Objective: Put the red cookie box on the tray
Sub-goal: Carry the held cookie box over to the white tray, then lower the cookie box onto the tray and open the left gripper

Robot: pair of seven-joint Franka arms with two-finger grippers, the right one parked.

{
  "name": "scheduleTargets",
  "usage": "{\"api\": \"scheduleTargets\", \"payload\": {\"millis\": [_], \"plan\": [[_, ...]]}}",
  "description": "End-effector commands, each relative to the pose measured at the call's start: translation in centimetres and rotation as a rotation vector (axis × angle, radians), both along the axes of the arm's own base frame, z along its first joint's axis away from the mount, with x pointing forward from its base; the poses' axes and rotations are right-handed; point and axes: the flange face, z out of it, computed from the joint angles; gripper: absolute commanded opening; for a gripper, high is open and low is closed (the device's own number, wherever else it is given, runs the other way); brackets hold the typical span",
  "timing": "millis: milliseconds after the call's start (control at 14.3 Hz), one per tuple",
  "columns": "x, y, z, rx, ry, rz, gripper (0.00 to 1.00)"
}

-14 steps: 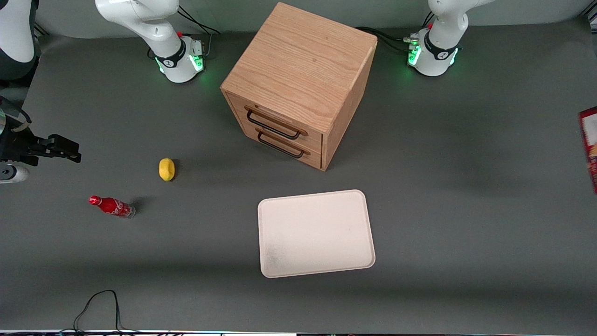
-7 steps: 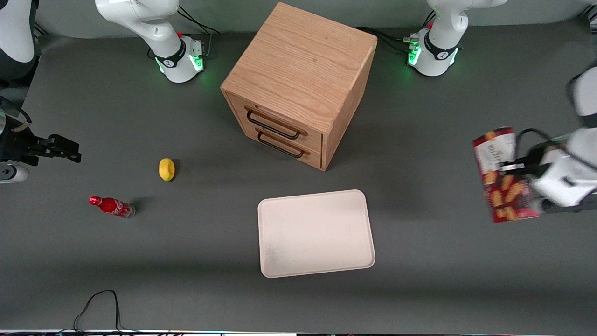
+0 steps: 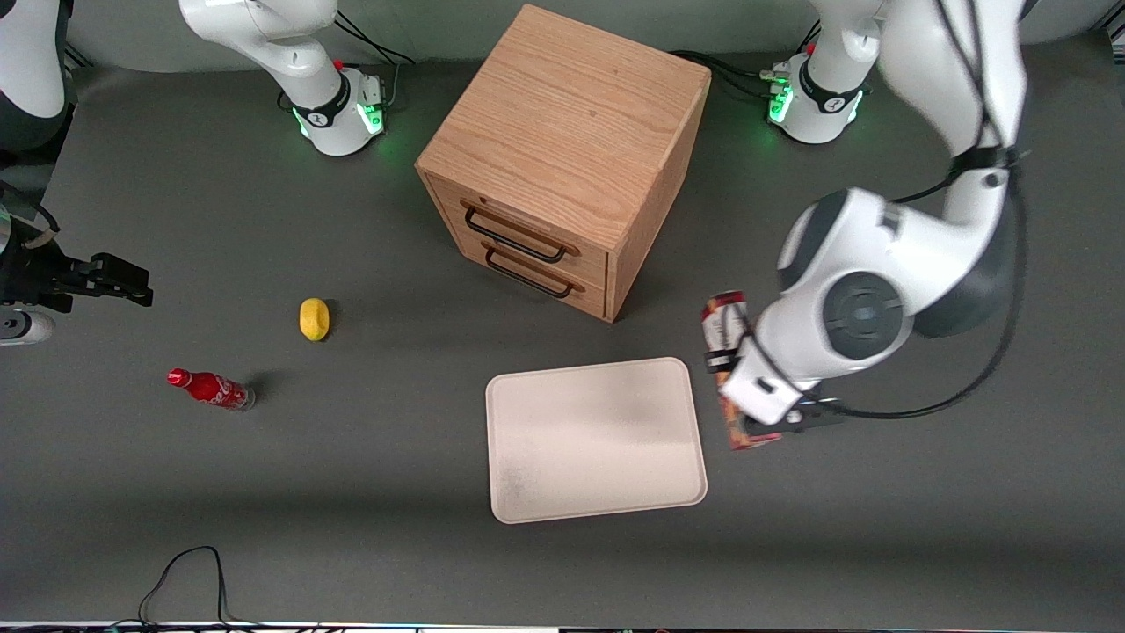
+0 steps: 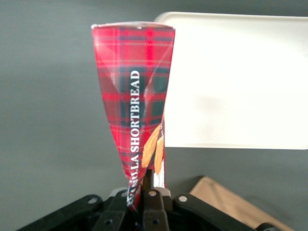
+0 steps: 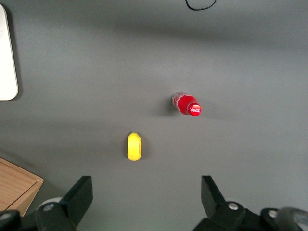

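Note:
The red cookie box (image 3: 728, 327) hangs in my left gripper (image 3: 747, 387), held above the table just beside the tray's edge on the working arm's side. In the left wrist view the box (image 4: 136, 101) shows red tartan with white lettering, pinched thin between the shut fingers of the gripper (image 4: 149, 185). The cream-white tray (image 3: 596, 440) lies flat and bare, nearer the front camera than the wooden cabinet; its corner shows beside the box in the left wrist view (image 4: 236, 77).
A wooden two-drawer cabinet (image 3: 562, 158) stands farther from the camera than the tray. A yellow lemon (image 3: 314, 318) and a small red Coca-Cola bottle (image 3: 211, 389) lie toward the parked arm's end. A black cable (image 3: 185, 580) loops at the front edge.
My left arm has swung in from the working arm's end of the table, carrying the red cookie box up to the tray's edge. Nothing else has moved.

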Motion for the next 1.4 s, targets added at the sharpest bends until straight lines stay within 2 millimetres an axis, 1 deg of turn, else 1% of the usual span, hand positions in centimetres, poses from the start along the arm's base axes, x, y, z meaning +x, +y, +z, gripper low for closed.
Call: {"api": "scheduleTargets", "payload": {"millis": [0, 140, 209, 349, 628, 837, 907, 977, 1186, 1326], "plan": [[2.0, -2.5, -2.3, -0.036, -0.064, 0.014, 0.00], [2.8, -2.8, -4.9, -0.043, -0.084, -0.002, 0.00], [3.1, -2.7, -6.1, -0.043, -0.090, -0.039, 0.00], [3.8, -2.2, -7.9, -0.048, -0.097, -0.086, 0.00], [4.1, -2.3, -11.5, -0.040, -0.103, -0.088, 0.00], [4.2, -2.1, -13.6, -0.032, -0.100, -0.082, 0.00], [4.2, -2.2, -14.1, -0.032, -0.101, -0.082, 0.00], [4.2, -2.0, -14.6, -0.028, -0.095, -0.079, 0.00], [3.9, -1.9, -15.6, -0.023, -0.083, -0.071, 0.00], [3.9, -1.9, -15.6, -0.024, -0.082, -0.065, 0.00]]}}
